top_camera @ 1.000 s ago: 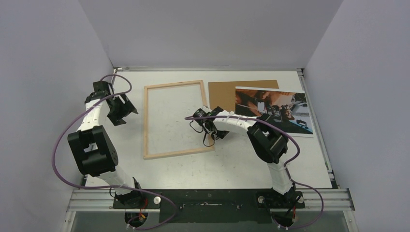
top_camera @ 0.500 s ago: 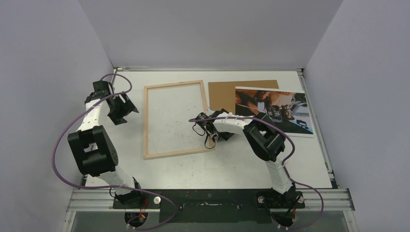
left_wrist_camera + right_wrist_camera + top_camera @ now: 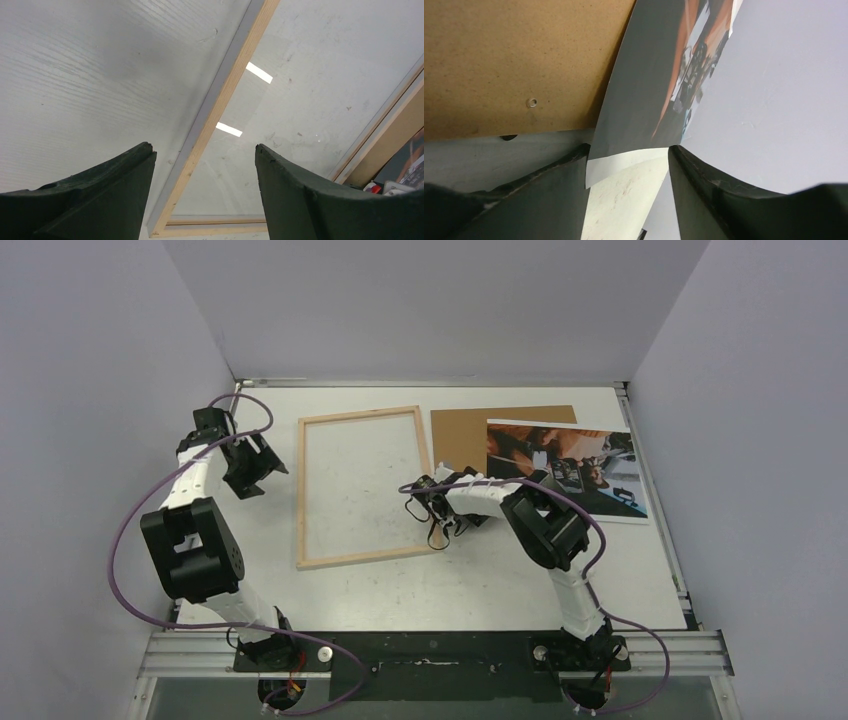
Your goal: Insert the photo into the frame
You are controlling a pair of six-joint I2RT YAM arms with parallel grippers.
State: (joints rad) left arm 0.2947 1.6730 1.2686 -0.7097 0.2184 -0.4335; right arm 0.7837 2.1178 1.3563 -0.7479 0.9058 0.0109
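The frame (image 3: 365,490) lies flat left of centre with its pale wood back up. Its left rail (image 3: 220,110) lies just to the right of my left gripper (image 3: 202,146), which hangs open and empty. From above, that left gripper (image 3: 250,472) is just off the frame's left side. The photo (image 3: 565,470), dark with orange and blue tones, lies at the right, overlapping the brown board. My right gripper (image 3: 452,516) is low by the frame's right rail. In the wrist view the right gripper (image 3: 628,150) has its jaws apart, with the photo's (image 3: 649,100) white-edged corner between them.
A brown backing board (image 3: 468,435) lies behind the photo's left part, with a small hole showing in the board (image 3: 531,103). Glints inside the frame suggest a clear sheet (image 3: 280,115). Side walls close in left and right. The arm bases stand on a rail (image 3: 430,650) at the near edge.
My right gripper has shifted a little to the right, toward the photo's corner, and its jaws have narrowed somewhat. The left arm has not moved.
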